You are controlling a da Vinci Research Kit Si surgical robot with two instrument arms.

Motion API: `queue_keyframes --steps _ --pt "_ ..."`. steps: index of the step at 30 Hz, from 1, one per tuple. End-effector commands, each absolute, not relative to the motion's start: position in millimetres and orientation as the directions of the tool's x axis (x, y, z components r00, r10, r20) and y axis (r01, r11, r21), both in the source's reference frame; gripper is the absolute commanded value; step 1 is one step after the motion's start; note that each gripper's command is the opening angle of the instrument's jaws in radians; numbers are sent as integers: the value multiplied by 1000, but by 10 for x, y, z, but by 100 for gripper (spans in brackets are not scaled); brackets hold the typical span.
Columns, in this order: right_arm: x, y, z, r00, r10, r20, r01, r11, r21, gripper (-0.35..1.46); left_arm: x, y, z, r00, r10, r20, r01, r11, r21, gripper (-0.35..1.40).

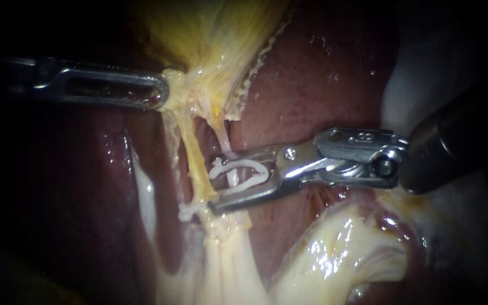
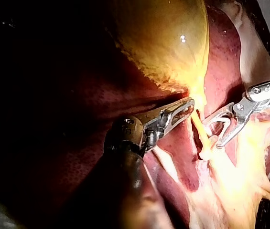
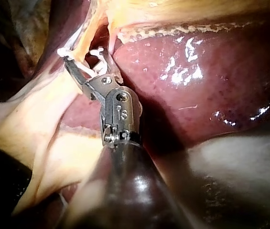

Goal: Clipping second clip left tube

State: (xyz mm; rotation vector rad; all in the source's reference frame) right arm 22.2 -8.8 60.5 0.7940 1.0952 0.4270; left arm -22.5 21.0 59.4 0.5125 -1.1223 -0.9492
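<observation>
Your right instrument (image 1: 214,183) grips an open clip (image 1: 238,172) straddling a thin tube (image 1: 224,138), tips just short of the upright left tube (image 1: 194,164), while your left instrument (image 1: 164,93) clamps gallbladder (image 1: 210,34) tissue above.

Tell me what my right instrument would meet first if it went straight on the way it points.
The thin pale tube lies between its jaws, inside the white clip the right instrument holds, so that tube comes first. Just beyond the tips stands the yellow tube; depth is unclear there.
</observation>
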Motion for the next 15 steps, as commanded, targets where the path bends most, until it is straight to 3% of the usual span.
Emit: queue_keyframes --steps 1,8,15 --pt "223 -88 606 418 666 -619 67 656 752 47 -225 210 594 121 -843 523 375 527 763 -35" --pt "238 -90 607 419 666 -618 61 658 751 48 -226 210 595 121 -843 524 375 527 763 -35" --pt "249 -96 596 370 703 -607 82 626 775 48 -226 210 595 121 -843 524 375 527 762 -35"
